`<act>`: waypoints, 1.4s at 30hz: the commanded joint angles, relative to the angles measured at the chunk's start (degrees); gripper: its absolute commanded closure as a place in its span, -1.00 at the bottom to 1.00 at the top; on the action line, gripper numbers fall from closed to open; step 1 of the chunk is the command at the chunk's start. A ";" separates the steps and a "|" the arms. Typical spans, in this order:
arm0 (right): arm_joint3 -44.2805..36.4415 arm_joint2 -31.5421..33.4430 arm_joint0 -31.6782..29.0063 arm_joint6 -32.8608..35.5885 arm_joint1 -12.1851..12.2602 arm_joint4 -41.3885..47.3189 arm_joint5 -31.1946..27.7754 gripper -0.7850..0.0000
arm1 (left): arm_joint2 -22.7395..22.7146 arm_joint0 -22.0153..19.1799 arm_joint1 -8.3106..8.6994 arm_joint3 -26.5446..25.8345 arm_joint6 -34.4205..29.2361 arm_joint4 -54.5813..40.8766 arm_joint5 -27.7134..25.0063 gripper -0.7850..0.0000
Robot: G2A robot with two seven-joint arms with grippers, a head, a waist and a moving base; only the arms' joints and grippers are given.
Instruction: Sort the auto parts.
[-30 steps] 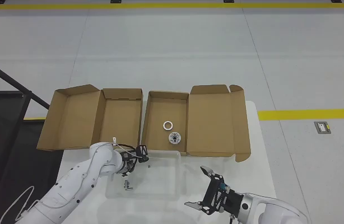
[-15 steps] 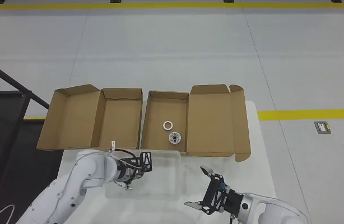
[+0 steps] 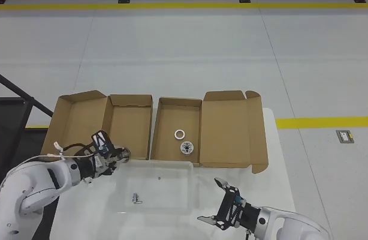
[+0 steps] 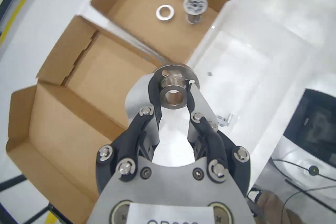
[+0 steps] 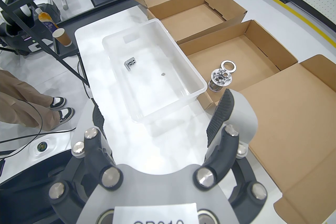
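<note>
Gripping a flanged bushing (image 4: 173, 88), left end effector (image 4: 172, 101), right end effector (image 5: 161, 104) wide, label (image 4: 170, 213) apparently cropped.

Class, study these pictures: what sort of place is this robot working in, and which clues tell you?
Probably an industrial hall or robotics test lab: yellow lines painted on a wide grey floor, open cardboard boxes holding metal parts, and the left gripper clamping a flanged bushing.
</note>
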 commanded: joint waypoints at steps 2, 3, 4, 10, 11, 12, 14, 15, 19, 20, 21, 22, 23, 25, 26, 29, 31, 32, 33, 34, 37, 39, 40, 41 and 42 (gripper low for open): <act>0.00 0.00 0.00 0.00 0.00 0.00 0.00 -1.00 | 0.25 -0.23 -0.12 0.66 -0.03 0.24 3.11 1.00; 0.00 0.00 0.00 0.00 0.00 0.00 0.00 -1.00 | 0.25 -0.23 -0.12 0.66 -0.03 0.24 3.11 1.00; 0.00 0.00 0.00 0.00 0.00 0.00 0.00 -1.00 | 0.25 -0.23 -0.12 0.66 -0.03 0.24 3.11 1.00; 0.00 0.00 0.00 0.00 0.00 0.00 0.00 -1.00 | 0.25 -0.23 -0.12 0.66 -0.03 0.24 3.11 1.00; 0.00 0.00 0.00 0.00 0.00 0.00 0.00 -1.00 | 0.25 -0.23 -0.12 0.66 -0.03 0.24 3.11 1.00; 0.00 0.00 0.00 0.00 0.00 0.00 0.00 -1.00 | 0.38 0.01 -0.16 0.42 0.21 0.64 3.56 1.00; 0.00 0.00 0.00 0.00 0.00 0.00 0.00 -1.00 | 1.10 0.28 -0.34 0.22 0.32 1.08 4.94 1.00; 0.00 0.00 0.00 0.00 0.00 0.00 0.00 -1.00 | 1.78 -0.31 -0.54 1.04 0.19 -1.12 5.21 1.00; 0.00 0.00 0.00 0.00 0.00 0.00 0.00 -1.00 | 7.01 -8.28 -2.00 7.84 -3.29 -7.86 10.89 1.00; 0.00 0.00 0.00 0.00 0.00 0.00 0.00 -1.00 | 8.91 -11.34 -2.56 10.59 -4.43 -9.52 12.15 1.00; 0.00 0.00 0.00 0.00 0.00 0.00 0.00 -1.00 | 10.92 -14.60 -3.22 13.44 -4.76 -10.44 13.88 1.00; 0.00 0.00 0.00 0.00 0.00 0.00 0.00 -1.00 | 13.41 -17.59 -3.99 16.42 -5.25 -11.49 14.79 1.00; 0.00 0.00 0.00 0.00 0.00 0.00 0.00 -1.00 | 15.78 -20.64 -4.81 19.67 -5.81 -12.91 15.33 1.00; 0.00 0.00 0.00 0.00 0.00 0.00 0.00 -1.00 | 20.45 -26.71 -6.61 26.36 -6.18 -14.00 17.06 1.00; 0.00 0.00 0.00 0.00 0.00 0.00 0.00 -1.00 | 22.78 -29.59 -7.59 29.70 -6.04 -13.98 17.97 1.00; 0.00 0.00 0.00 0.00 0.00 0.00 0.00 -1.00 | 29.68 -37.15 -10.90 39.69 -5.00 -13.57 20.36 1.00; 0.00 0.00 0.00 0.00 0.00 0.00 0.00 -1.00 | 33.87 -41.43 -13.26 46.00 -5.60 -14.24 20.29 1.00; 0.00 0.00 0.00 0.00 0.00 0.00 0.00 -1.00 | 35.77 -43.32 -14.42 48.97 -5.78 -14.08 20.48 1.00; 0.00 0.00 0.00 0.00 0.00 0.00 0.00 -1.00 | 37.52 -44.87 -15.59 51.61 -6.30 -14.56 19.91 1.00; 0.00 0.00 0.00 0.00 0.00 0.00 0.00 -1.00 | 39.02 -46.41 -16.69 54.14 -6.51 -14.62 19.59 1.00; 0.00 0.00 0.00 0.00 0.00 0.00 0.00 -1.00 | 42.89 -49.75 -19.74 60.22 -6.34 -13.96 18.63 1.00; 0.00 0.00 0.00 0.00 0.00 0.00 0.00 -1.00 | 45.09 -51.08 -21.57 63.25 -6.23 -13.05 18.10 1.00; 0.00 0.00 0.00 0.00 0.00 0.00 0.00 -1.00 | 46.09 -51.72 -22.41 64.48 -6.06 -12.19 18.14 1.00; 0.00 0.00 0.00 0.00 0.00 0.00 0.00 -1.00 | 47.06 -52.16 -23.20 65.64 -5.72 -11.18 18.44 1.00; 0.00 0.00 0.00 0.00 0.00 0.00 0.00 -1.00 | 47.95 -52.54 -23.96 66.61 -5.35 -10.18 18.71 1.00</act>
